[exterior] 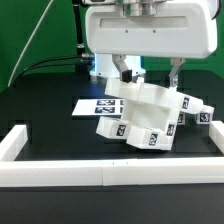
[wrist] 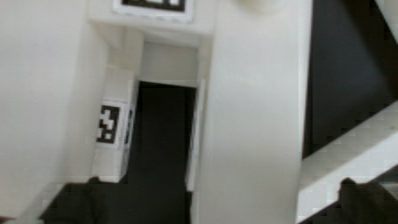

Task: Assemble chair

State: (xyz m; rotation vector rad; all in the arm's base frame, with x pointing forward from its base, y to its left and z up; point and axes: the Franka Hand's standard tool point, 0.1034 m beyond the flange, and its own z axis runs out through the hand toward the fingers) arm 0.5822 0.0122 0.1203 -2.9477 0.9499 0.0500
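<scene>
1. The half-built chair (exterior: 145, 118) lies tilted on the black worktop (exterior: 50, 125), just beside the marker board (exterior: 92, 104) and perhaps resting on its edge.
2. The pincer (exterior: 149, 80) hangs over the chair, its fingers (exterior: 122, 72) spread wide on both sides of the upper panel. Whether they already press it, I cannot tell.
3. In the wrist view a plain white bar (wrist: 112, 125) lies between the fingertips (wrist: 80, 203), so the centring looks fair.
4. I would close slowly on flat faces, because the tilted chair may slide away from the marker board toward the border rail (exterior: 100, 177).
</scene>
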